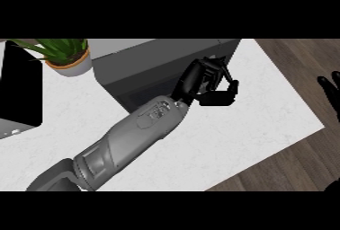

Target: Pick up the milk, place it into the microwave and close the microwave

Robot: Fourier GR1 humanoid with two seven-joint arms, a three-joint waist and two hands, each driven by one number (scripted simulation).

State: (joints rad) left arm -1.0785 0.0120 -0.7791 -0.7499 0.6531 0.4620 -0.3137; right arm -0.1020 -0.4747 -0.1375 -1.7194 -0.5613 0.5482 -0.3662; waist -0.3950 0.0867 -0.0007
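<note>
1. The left forearm [133, 134] comes in from the lower left corner and runs diagonally up and to the right across the white counter [252, 112], its grey shell seen from above.
2. At the right edge, over the wooden floor [299, 166], the right hand [330, 87] shows only as dark fingers pointing upward, straight and relaxed, holding nothing.
3. At the end of the forearm, the left hand [212, 85] is bent at the wrist, its black fingers curled inward beside the front right corner of the microwave [153, 63]. Whether the fingers close on anything I cannot tell; nothing is visible between them.
4. The microwave is a dark grey box on the counter, its front face toward the hand.
5. The milk does not show; I cannot tell where it is.
6. Farthest, at upper left, stands a potted plant [66, 56], just beside the microwave.
</note>
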